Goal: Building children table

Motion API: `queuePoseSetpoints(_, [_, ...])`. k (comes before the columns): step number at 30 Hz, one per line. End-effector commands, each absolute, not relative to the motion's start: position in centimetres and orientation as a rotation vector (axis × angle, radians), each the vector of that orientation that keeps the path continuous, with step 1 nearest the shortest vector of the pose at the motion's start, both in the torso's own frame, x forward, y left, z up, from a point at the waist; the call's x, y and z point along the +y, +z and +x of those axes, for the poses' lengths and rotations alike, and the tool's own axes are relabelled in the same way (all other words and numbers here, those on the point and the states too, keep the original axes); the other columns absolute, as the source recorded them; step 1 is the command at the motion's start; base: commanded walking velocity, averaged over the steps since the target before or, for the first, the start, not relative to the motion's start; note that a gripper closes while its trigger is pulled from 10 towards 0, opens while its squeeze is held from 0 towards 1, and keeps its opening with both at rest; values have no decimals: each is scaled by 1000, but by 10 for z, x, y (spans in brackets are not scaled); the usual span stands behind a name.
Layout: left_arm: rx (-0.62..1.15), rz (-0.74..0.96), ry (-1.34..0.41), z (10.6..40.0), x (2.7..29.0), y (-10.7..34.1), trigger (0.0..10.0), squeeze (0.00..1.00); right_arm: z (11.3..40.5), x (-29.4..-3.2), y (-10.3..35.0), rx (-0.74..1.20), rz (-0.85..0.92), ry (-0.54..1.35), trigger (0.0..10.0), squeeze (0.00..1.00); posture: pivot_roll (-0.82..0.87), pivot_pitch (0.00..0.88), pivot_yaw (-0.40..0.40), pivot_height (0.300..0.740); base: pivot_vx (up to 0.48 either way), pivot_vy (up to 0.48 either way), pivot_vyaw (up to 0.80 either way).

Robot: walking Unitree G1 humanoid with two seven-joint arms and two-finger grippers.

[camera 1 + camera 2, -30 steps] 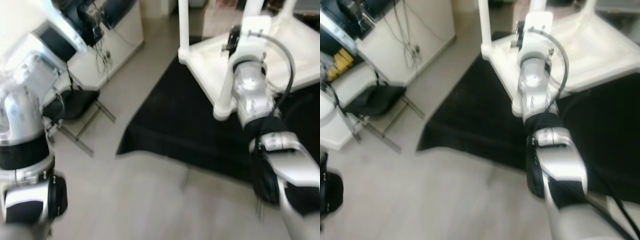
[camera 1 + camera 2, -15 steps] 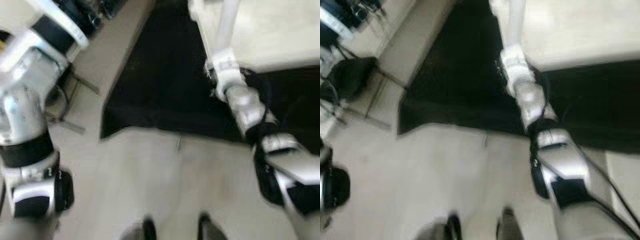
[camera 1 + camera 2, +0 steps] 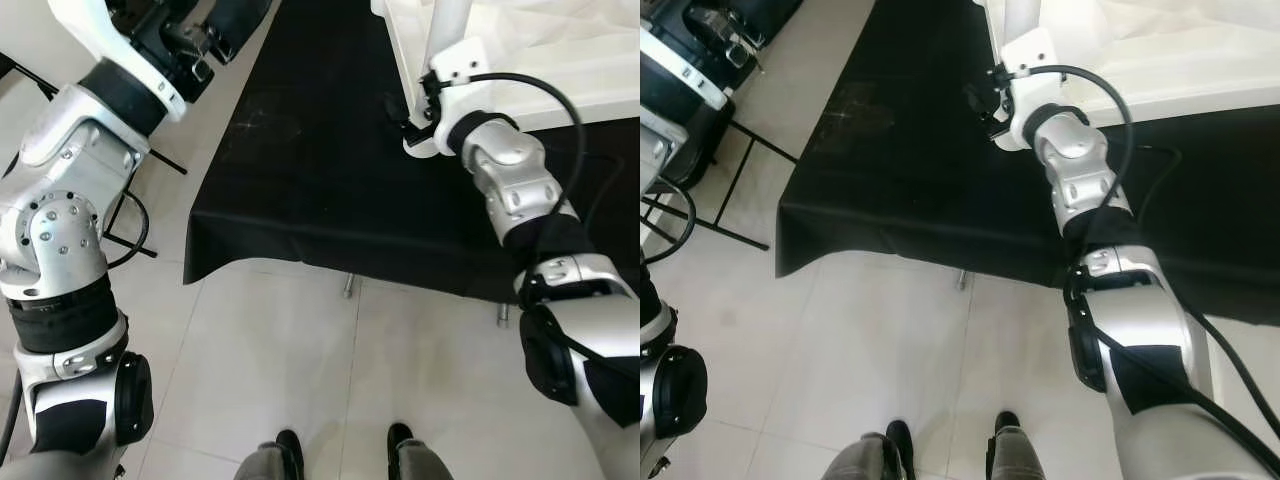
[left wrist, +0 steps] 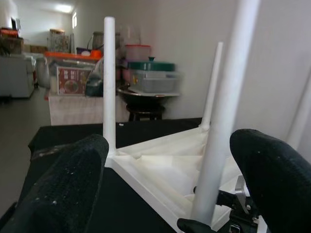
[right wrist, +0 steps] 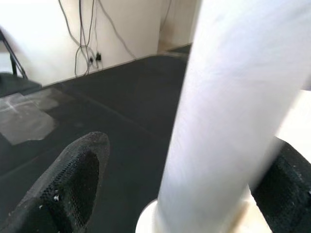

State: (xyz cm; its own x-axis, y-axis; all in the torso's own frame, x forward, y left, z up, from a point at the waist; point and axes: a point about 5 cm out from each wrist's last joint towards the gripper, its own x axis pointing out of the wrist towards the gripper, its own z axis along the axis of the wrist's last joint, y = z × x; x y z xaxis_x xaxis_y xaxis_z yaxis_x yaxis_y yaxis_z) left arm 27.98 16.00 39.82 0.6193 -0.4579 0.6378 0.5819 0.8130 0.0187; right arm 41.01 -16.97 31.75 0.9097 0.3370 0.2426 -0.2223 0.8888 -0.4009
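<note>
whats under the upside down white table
A black cloth lies under the upturned white table, spread over another table. The right end effector is at the near leg. Whatever lies beneath the tabletop is covered.

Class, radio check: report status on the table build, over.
Right gripper open, jaws either side of near table leg at its base. Left gripper open, raised, aimed at upturned table. Black cloth beneath.
</note>
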Motion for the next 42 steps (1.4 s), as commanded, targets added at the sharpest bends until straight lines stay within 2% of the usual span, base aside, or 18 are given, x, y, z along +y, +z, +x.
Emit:
queuePoseSetpoints(1, [-606,-179,-519,281,164,369,10000,0,404,-171,304,-310,-379,316,10000,282,-72,233,110,740,0,0,0])
queuePoseSetpoints(3, [-572,-176,-487,282,166,357,10000,0,401,-175,299,-298,-391,304,10000,282,-72,233,110,740,0,0,0])
queuePoseSetpoints(4, [-544,-165,-464,283,167,347,10000,0,398,-178,294,-288,-407,299,10000,0,-75,230,107,740,0,0,0])
queuePoseSetpoints(6, [-544,-165,-464,283,167,347,10000,0,398,-178,294,-288,-407,299,10000,0,-75,230,107,740,0,0,0])
queuePoseSetpoints(8, [-429,-160,-367,282,177,307,10000,0,382,-186,272,-257,-385,244,10000,0,-92,213,102,740,0,0,0])
queuePoseSetpoints(9, [-429,-160,-367,282,177,307,10000,0,382,-186,272,-257,-385,244,10000,0,-92,213,102,740,0,0,0])
queuePoseSetpoints(11, [-329,-157,-275,278,187,274,10000,0,366,-190,251,-235,-359,164,10000,0,-95,206,101,740,0,0,0])
queuePoseSetpoints(15, [-245,-115,-197,274,193,248,10000,0,351,-184,232,-232,-375,123,10000,0,-98,200,103,740,0,0,0])
queuePoseSetpoints(17, [-203,-110,-161,269,197,234,10000,0,341,-177,219,-221,-351,136,10000,0,-99,193,105,740,0,0,0])
queuePoseSetpoints(18, [-138,-87,-103,260,202,213,10000,0,324,-161,197,-175,-315,236,10000,0,-92,181,100,740,0,0,0])
queuePoseSetpoints(21, [-97,-72,-65,253,204,200,10000,0,311,-149,184,-141,-281,311,10000,0,-88,179,99,740,0,0,0])
queuePoseSetpoints(22, [-56,-62,-30,244,205,187,10000,0,295,-137,171,-92,-204,381,10000,0,-82,173,96,740,0,0,0])
queuePoseSetpoints(23, [-14,-69,-30,231,200,175,10000,0,281,-124,162,-69,-205,444,10000,0,-83,165,94,740,0,0,0])
queuePoseSetpoints(24, [-14,-69,-30,231,200,175,10000,0,281,-124,162,-69,-205,444,10000,0,-83,165,94,740,0,0,0])
queuePoseSetpoints(26, [37,-103,-51,211,185,159,10000,0,269,-112,157,-67,-259,494,10000,0,-79,151,88,740,0,0,0])
queuePoseSetpoints(31, [39,-109,-55,201,172,154,10000,0,272,-111,159,-74,-252,512,10000,0,-62,131,76,740,118,0,160])
queuePoseSetpoints(37, [21,-114,-35,202,171,153,10000,0,276,-103,155,-44,-298,528,10000,0,-63,114,78,740,324,0,133])
queuePoseSetpoints(42, [21,-114,-59,202,169,149,10000,0,276,-102,159,-71,-245,562,10000,0,-68,93,83,740,330,0,320])
